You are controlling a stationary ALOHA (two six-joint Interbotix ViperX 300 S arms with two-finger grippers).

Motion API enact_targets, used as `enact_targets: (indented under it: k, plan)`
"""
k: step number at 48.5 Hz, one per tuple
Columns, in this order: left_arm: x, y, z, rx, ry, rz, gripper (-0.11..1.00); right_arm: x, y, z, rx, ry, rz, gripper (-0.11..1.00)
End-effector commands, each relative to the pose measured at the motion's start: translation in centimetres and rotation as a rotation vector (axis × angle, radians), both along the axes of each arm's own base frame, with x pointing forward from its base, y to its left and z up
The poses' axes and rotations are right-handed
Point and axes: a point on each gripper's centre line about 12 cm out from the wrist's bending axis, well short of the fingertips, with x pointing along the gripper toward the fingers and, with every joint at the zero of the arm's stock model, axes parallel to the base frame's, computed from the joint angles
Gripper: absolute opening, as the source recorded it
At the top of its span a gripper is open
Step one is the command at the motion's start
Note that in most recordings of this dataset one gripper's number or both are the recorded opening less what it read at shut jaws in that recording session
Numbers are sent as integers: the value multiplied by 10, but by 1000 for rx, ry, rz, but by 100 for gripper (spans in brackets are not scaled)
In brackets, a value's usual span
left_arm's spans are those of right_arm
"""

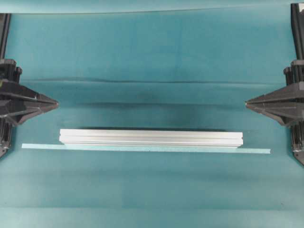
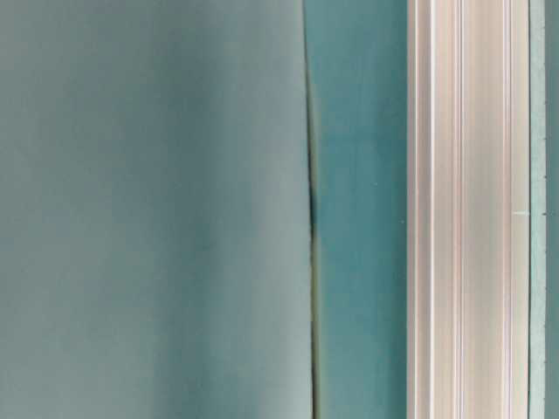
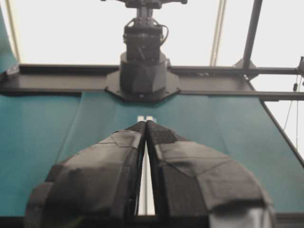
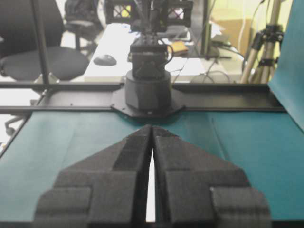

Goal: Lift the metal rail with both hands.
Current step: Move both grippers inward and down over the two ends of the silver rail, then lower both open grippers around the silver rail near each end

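1. Silver and grooved, the metal rail (image 1: 151,137) lies flat across the lower middle of the overhead frame on the teal table cover (image 1: 152,52), just above a thin pale tape line (image 1: 256,151).
2. At mid-left, the left gripper (image 1: 56,103) points inward, fingers pressed together on nothing, well apart from the rail.
3. At mid-right, the right gripper (image 1: 247,102) mirrors it, fingers likewise together and holding nothing.
4. At table level, the rail (image 2: 467,209) fills the right side of the frame.
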Motion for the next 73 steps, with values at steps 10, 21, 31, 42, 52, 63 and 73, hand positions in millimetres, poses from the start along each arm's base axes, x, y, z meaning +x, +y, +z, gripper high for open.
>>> enact_targets:
  k: [10, 21, 31, 42, 52, 63, 73]
  plan:
    - [23, 4, 18, -40, 133, 16, -1, 8, 2, -11, 155, 177, 7, -1]
    - [31, 3, 29, -42, 328, 17, -1, 12, 1, -8, 231, 379, -11, -1]
    - [43, 3, 29, -59, 453, 23, -1, 27, -2, -5, 255, 568, -42, -1]
    - [68, 3, 16, -65, 685, 31, -1, 55, -2, -13, 254, 776, -54, -1]
    - [92, 2, -1, -56, 923, 36, -1, 83, -1, -29, 253, 966, -64, -1]
    - [111, 6, -9, -47, 1048, 48, -1, 110, -2, -41, 236, 1124, -73, -1]
    - [123, 7, -31, -13, 1153, 36, -1, 119, 0, -67, 205, 1265, -70, -1]
